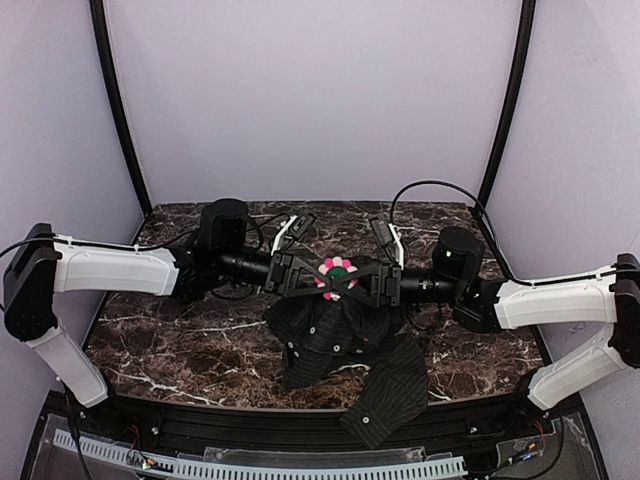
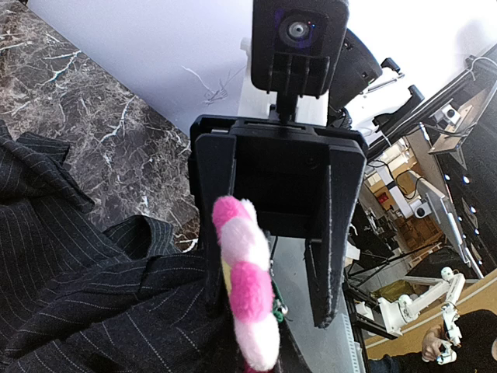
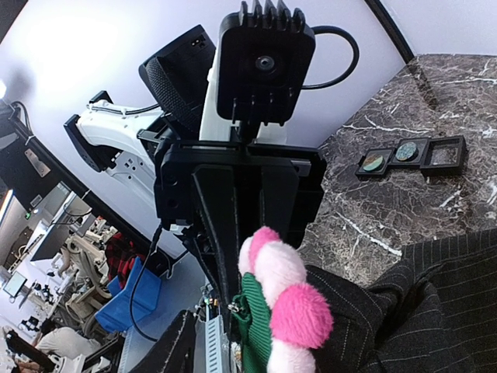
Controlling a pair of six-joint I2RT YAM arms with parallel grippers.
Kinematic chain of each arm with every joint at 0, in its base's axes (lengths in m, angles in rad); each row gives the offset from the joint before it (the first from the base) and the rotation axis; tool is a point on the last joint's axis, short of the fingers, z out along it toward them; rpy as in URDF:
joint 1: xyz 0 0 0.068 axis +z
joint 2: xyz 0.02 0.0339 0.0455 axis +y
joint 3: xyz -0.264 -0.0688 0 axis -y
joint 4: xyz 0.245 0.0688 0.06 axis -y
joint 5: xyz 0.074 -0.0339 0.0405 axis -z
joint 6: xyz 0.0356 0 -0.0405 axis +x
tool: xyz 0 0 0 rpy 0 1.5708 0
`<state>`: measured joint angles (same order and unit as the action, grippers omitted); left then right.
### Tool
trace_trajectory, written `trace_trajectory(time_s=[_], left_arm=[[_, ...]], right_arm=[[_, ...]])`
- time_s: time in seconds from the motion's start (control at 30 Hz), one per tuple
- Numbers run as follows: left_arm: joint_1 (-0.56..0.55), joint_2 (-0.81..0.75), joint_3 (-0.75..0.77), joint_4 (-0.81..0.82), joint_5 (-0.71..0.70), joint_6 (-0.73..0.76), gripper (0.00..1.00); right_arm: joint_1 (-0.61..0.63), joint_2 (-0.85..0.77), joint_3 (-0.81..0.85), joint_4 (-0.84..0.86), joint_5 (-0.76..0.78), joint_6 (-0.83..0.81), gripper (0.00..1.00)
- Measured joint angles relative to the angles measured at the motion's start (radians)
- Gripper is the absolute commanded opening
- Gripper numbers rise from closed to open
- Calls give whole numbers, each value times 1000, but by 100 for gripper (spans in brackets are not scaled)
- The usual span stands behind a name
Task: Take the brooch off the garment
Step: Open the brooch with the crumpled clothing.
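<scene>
**Brooch gripped, release from garment unconfirmed**

Top: brooch (image 1: 338, 272) just above garment (image 1: 335, 340), which is heaped on tabletop (image 1: 170, 345).
L wrist: my R jaws stand apart beside brooch (image 2: 247, 299).
R wrist: my L jaws clamped on brooch (image 3: 289, 311); garment (image 3: 404, 311) right against it. Can't tell if pin's out.

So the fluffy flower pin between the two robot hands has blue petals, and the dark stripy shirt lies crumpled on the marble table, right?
Not blue: the left wrist view shows pink and pale pink petals. The rest holds: the fluffy flower pin sits between the left gripper and right gripper, and the dark pinstriped shirt lies crumpled on the dark marble table.
</scene>
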<state>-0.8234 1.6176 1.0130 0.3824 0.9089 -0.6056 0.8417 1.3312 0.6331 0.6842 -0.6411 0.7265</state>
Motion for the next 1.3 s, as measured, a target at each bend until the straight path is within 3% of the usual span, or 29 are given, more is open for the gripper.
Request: trace_trajectory(time_s=[0.63,1.1,1.3], left_arm=[[-5,-18,0,-1,-3,30,1],[-4,-21,0,-17,12,43,1],[11,-31,0,-81,0,89,1]], right_arm=[[-9,19,-28,72,-108,53,31],[-10,32,-35,63,-114,72,4],[-14,66,24,-41,-73,84,2]])
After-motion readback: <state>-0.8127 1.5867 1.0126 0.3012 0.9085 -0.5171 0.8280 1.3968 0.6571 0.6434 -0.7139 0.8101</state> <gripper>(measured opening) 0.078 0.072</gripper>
